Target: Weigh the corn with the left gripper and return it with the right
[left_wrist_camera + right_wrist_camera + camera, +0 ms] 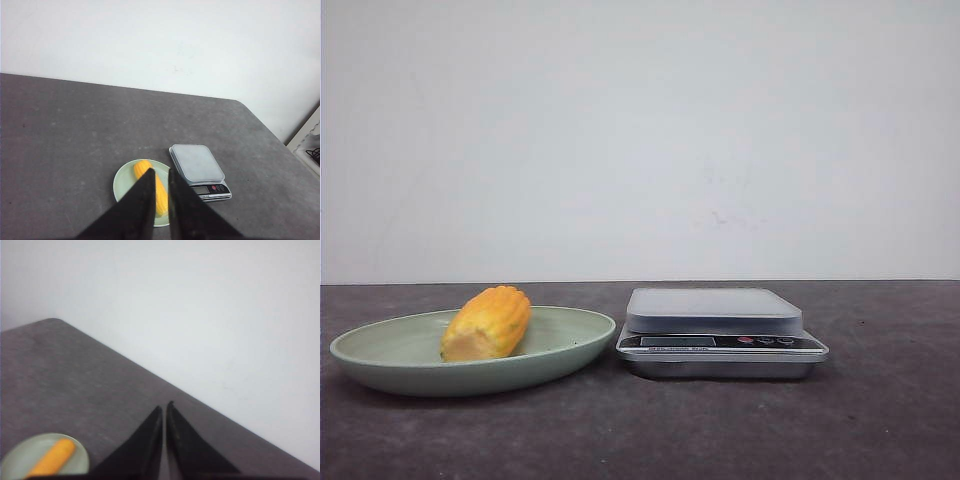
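One corn (pixel 487 323) lies on one pale green plate (pixel 380 358), just beside one scale (pixel 718 330) on the desk (pixel 880 420). Neither arm shows in the front view. The left gripper (pixel 160 172) hangs above the corn, its tips nearly pressed together and pinching nothing; the right gripper (pixel 164 407) is likewise closed and empty. Descending without spreading would likely jab the ridged cob and roll it off the plate, or nudge the scale.

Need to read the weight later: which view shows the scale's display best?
Front view: the scale faces the camera, its display panel unobstructed. The left wrist view shows it smaller, from above, beside the plate. The right wrist view misses it.
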Robot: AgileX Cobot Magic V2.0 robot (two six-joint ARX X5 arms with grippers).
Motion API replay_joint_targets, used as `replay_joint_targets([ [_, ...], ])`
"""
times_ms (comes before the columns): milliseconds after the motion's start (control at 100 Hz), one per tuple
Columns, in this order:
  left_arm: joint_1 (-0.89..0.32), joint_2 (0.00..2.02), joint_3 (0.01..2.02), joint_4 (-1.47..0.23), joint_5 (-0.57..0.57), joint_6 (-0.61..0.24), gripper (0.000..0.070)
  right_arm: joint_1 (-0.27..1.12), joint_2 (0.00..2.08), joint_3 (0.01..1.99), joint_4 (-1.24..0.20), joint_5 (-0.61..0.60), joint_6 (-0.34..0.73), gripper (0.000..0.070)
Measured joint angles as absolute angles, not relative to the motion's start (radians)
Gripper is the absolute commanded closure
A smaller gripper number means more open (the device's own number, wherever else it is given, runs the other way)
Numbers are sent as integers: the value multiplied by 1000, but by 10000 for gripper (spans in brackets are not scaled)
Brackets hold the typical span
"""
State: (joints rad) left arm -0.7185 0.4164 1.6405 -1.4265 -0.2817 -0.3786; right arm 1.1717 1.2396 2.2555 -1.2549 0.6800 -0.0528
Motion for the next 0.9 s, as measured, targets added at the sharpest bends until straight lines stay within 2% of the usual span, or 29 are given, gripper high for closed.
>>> replay_joint_targets([
  [140,-719,416,1641,-1427,-282,-379,700,1172,1217,2255,-1334,725,-57,693],
  [560,-719,416,1641,-1426,-282,-381,700,1171,1216,2255,-1336,841,-57,693],
  [670,-719,416,1641,-1427,-282,-381,700,1084,1228,2254,-1338,834,-61,693],
  [780,-719,416,1641,-1427,-282,-381,700,906,1237,2222,-1338,726,-76,693],
  [900,-719,416,1641,-1426,-282,-381,700,656,1212,2099,-1282,463,-117,693],
])
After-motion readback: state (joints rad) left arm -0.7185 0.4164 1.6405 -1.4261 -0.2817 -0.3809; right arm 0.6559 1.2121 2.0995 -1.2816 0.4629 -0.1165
